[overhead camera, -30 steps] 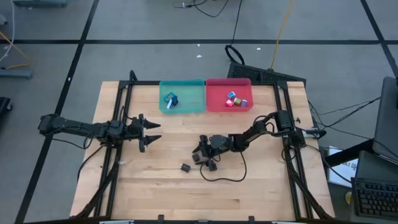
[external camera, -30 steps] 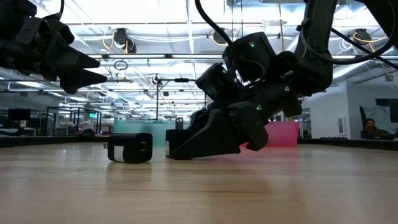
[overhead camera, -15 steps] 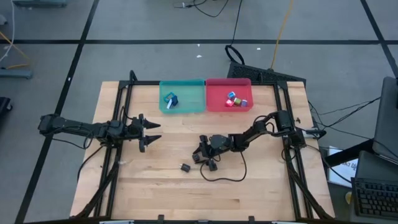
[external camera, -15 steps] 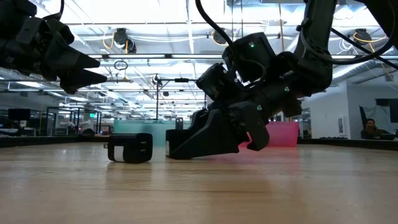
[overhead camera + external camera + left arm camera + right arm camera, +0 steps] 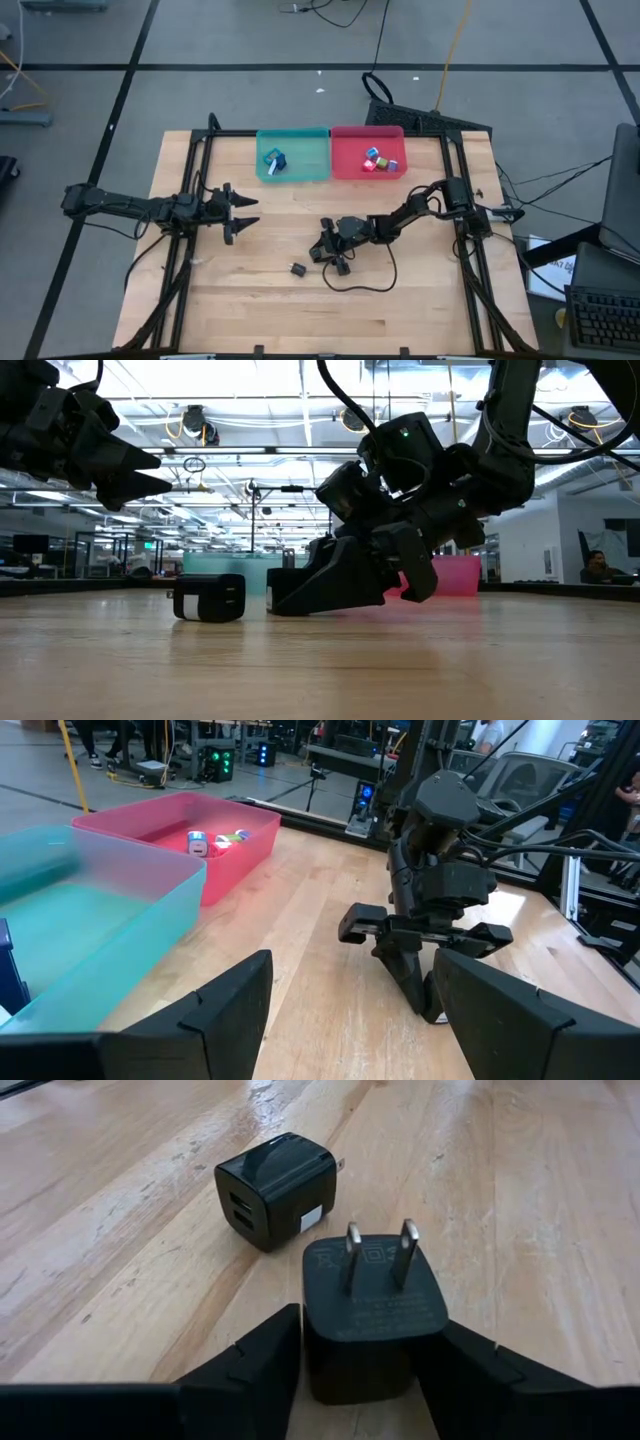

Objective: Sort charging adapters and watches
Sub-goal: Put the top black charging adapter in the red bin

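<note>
On the wooden table [image 5: 250, 300], two black charging adapters [image 5: 372, 1312], one between right gripper [image 5: 360, 1365] fingers

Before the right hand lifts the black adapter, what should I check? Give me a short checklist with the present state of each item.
1. Adapter between the fingers: ok. The right hand has a black adapter between its fingers, prongs pointing up.
2. Firm grip: cannot tell. The fingers sit close on both sides, but contact is not clear.
3. Second black adapter free of the hand: ok, it lies apart on the table.
4. Red bin reachable: ok, it already holds coloured adapters.
5. Left hand out of the path: ok, open and waiting at the left side.
</note>
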